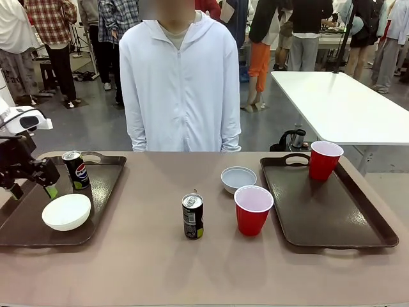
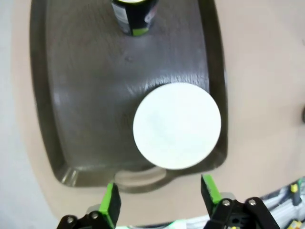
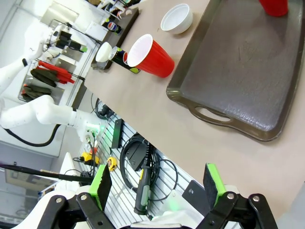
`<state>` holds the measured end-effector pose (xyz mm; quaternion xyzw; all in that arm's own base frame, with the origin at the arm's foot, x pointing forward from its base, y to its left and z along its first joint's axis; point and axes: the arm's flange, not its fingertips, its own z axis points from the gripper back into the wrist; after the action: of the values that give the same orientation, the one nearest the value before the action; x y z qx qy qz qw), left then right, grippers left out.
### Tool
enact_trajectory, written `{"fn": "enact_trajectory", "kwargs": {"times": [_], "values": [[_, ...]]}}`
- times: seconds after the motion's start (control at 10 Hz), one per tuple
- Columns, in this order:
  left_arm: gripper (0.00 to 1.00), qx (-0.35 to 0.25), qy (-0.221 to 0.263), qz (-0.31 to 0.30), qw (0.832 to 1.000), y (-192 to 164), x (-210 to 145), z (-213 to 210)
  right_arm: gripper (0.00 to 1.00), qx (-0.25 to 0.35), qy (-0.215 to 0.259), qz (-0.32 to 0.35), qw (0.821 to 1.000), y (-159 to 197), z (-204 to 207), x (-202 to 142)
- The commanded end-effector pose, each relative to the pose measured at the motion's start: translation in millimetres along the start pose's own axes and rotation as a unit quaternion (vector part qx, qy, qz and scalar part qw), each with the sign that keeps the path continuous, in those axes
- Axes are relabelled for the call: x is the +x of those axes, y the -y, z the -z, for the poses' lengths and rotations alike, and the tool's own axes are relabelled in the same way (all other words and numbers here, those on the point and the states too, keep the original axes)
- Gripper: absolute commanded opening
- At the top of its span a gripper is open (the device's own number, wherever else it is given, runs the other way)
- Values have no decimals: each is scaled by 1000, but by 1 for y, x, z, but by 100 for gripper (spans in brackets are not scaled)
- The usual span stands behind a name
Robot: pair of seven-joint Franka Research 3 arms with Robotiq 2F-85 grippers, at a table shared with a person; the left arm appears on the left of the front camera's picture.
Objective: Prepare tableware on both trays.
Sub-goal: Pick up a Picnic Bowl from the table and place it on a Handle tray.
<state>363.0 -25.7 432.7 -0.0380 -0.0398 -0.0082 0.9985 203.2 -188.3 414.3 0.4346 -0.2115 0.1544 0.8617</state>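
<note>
Two grippers, both empty. Left gripper (image 2: 159, 200): jaws spread wide with nothing between them. It hangs over the near handle of the left-hand large dark brown rectangular plastic tray (image 2: 52, 95), clear of the small round whitish bowl (image 2: 176, 126) sitting free on it. A slim dark drink can with a blue-and-red label (image 1: 77, 170) stands on the same tray. Right gripper (image 3: 157, 183): likewise spread and holding nothing, high off the near end of the matching right-hand brown tray (image 3: 248, 71), which carries one red plastic cup with a white inside (image 1: 324, 160).

Landmark: the loose dark drink can (image 1: 192, 216) at the middle of the taupe table (image 1: 128, 268).
- Left-hand tray: well to its left.
- Right-hand tray: well to its right.
- Second red cup (image 1: 253, 210): just right of the can.
- Second whitish bowl (image 1: 238, 179): beyond the can and to its right.

Judgement: each tray wants a cup, a bowl and a can. The left-hand tray lacks a cup; the right-hand tray lacks a bowl and a can. The three loose pieces sit central, probably so that either arm can reach them.
</note>
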Motion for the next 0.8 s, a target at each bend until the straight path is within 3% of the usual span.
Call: {"fn": "enact_trajectory", "kwargs": {"times": [0.0, 0.7], "values": [[100, 0, -8, -2, 1000, 10, -13, -14, 100, 7, 6, -8, 1000, 0, 0, 1], [100, 1, -4, 3, 1000, 3, -7, -8, 100, 7, 6, -8, 1000, 0, 0, 1]]}}
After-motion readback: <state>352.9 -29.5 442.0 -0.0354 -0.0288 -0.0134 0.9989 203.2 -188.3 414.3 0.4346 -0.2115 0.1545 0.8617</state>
